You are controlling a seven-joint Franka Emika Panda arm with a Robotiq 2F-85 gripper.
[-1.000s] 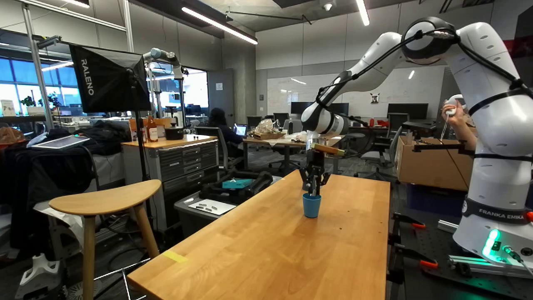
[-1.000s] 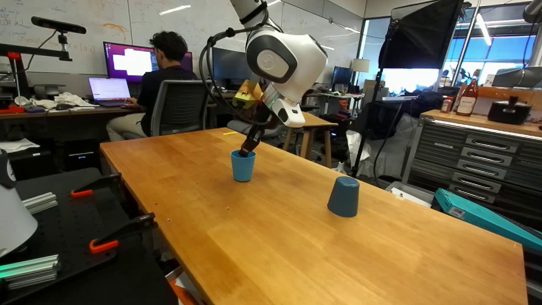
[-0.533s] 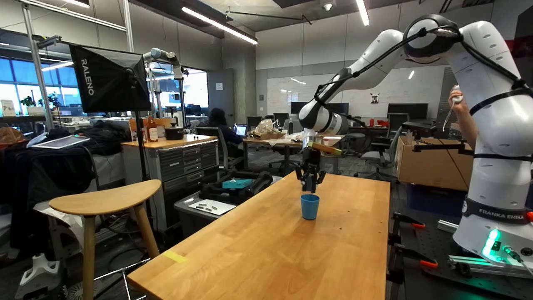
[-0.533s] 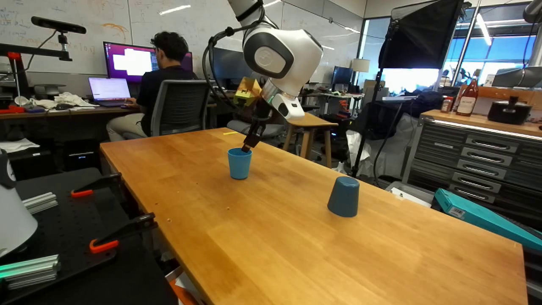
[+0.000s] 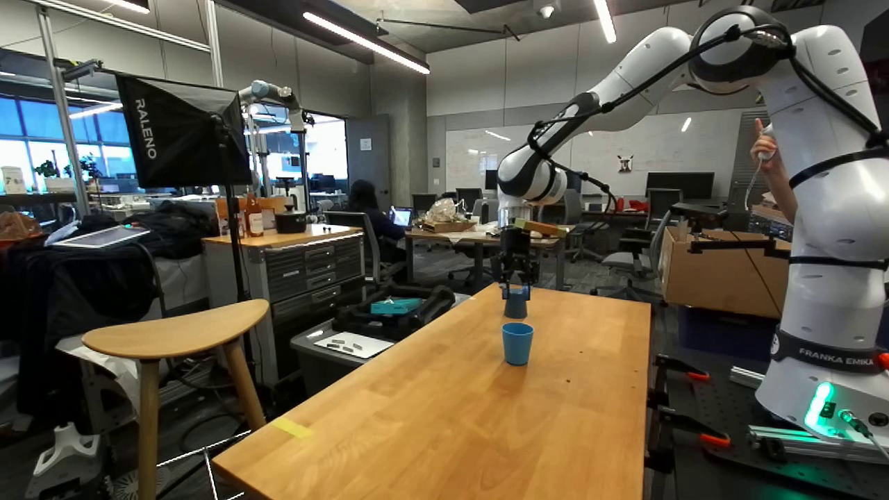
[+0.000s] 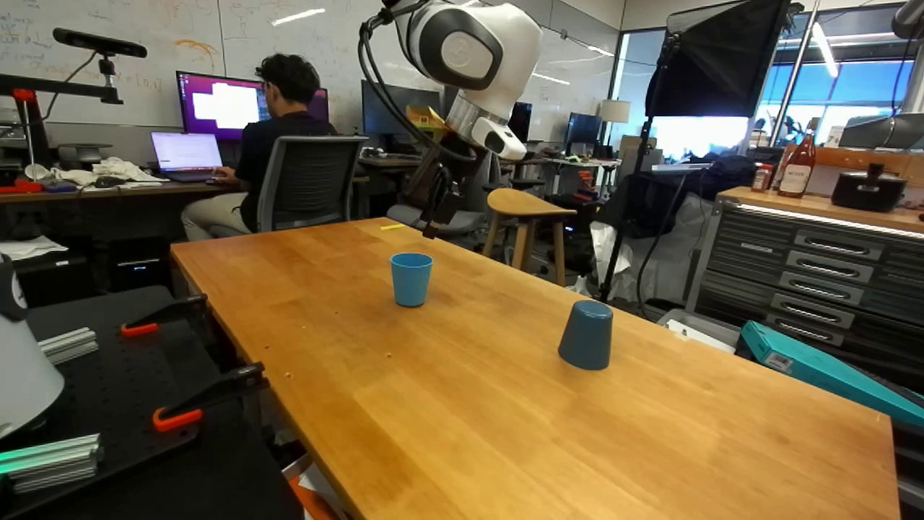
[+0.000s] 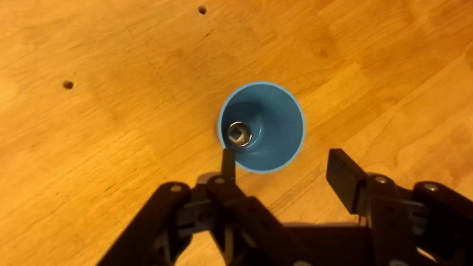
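Here, below the tool [image 7: 283,164], jaws apart, a blue cup [image 6: 411,282] holds a metal piece [image 7: 239,135].

- Gripper [image 7: 282,168]: black, angular, with pale round screws [image 7: 431,187].
- Casing [image 6: 422,114] above gripper: yellow, boxy.
- Arm [image 5: 837,215]: white, rounded, dark-ringed joint cap [image 6: 460,52].
- Cables [image 5: 670,70]: black, strapped along arm.
- Base [image 5: 858,390], far from gripper: white, dark band [image 5: 835,356] marked FRANKA EMIKA, green light [image 5: 819,406].

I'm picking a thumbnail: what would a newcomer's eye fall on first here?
Probably the white arm, its open black hand hanging over the wooden table. Next, on the table, the upright light-blue cup with a round metal piece inside. A darker blue cup stands apart from it, upside down on the same table.
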